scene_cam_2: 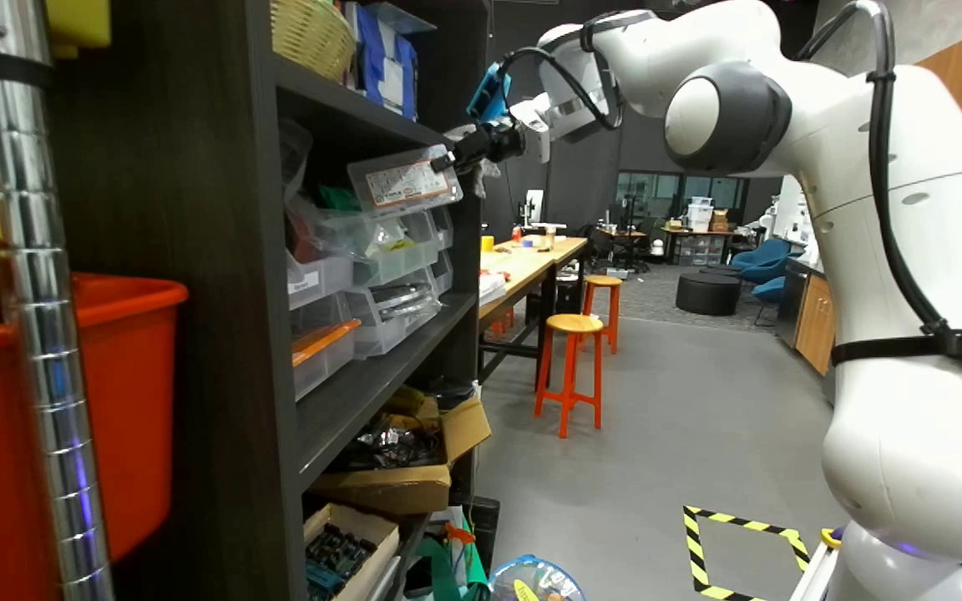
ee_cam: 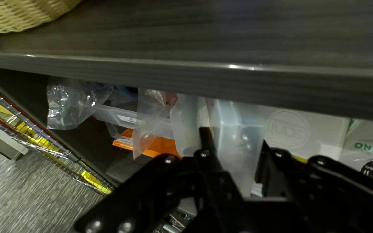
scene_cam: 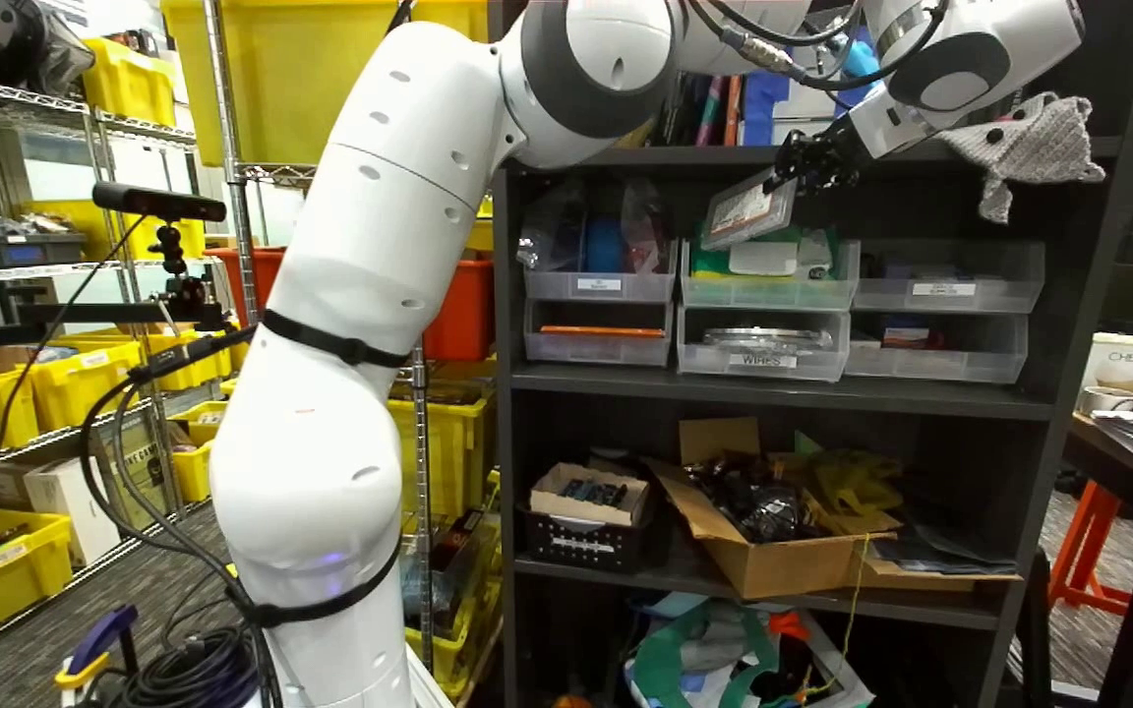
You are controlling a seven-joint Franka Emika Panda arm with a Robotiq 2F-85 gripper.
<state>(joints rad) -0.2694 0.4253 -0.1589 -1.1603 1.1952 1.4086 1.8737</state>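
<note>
Plastic and see-through, the box [scene_cam_2: 404,182] tips down above the front edge of a bin [scene_cam: 768,293] — likely because the gripper [ee_cam: 235,139], clamped on it, pinches just one end.

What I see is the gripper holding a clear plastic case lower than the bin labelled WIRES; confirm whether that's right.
Not quite: the clear plastic case is higher than the bin labelled WIRES, not lower, as seen in an exterior view. The gripper does hold it.

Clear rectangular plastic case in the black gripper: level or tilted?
Tilted: the case slopes lengthwise, its ends leaning, in both exterior views.
</note>
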